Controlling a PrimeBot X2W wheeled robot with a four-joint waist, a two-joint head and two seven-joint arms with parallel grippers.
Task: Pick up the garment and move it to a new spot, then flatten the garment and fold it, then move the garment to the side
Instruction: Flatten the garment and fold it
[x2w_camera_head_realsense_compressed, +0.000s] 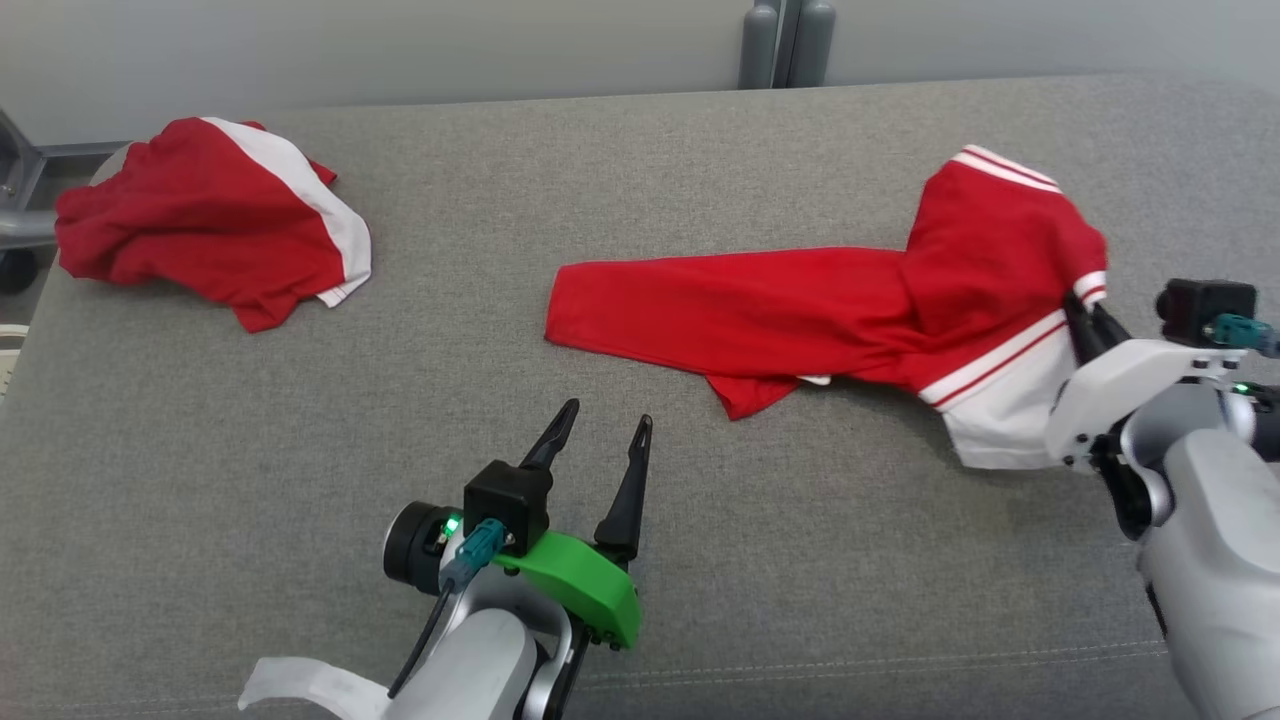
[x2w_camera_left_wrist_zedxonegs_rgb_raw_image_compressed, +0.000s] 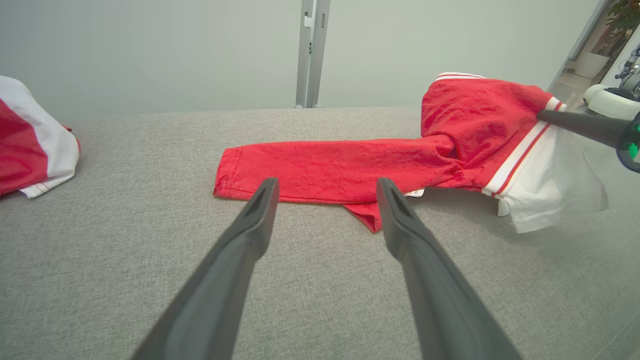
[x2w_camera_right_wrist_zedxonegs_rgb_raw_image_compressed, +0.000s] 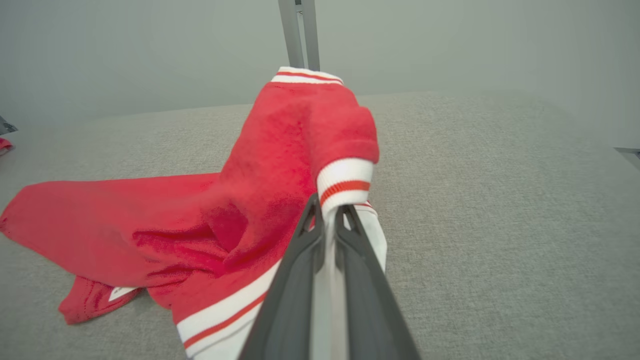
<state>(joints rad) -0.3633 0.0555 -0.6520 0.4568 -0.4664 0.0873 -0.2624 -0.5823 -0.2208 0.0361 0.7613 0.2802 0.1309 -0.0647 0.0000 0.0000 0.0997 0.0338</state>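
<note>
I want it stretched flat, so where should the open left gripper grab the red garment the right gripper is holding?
Probably the hem end of the garment, opposite the right gripper's pinch; bring the left gripper low from the near side, since that edge lies flat.

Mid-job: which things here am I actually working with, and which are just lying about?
In the job: stretched-out red and white garment; right end effector, shut on its striped edge; left end effector, open over the grey fabric surface.
Lying about: crumpled red and white garment, far left; grey posts behind.
</note>
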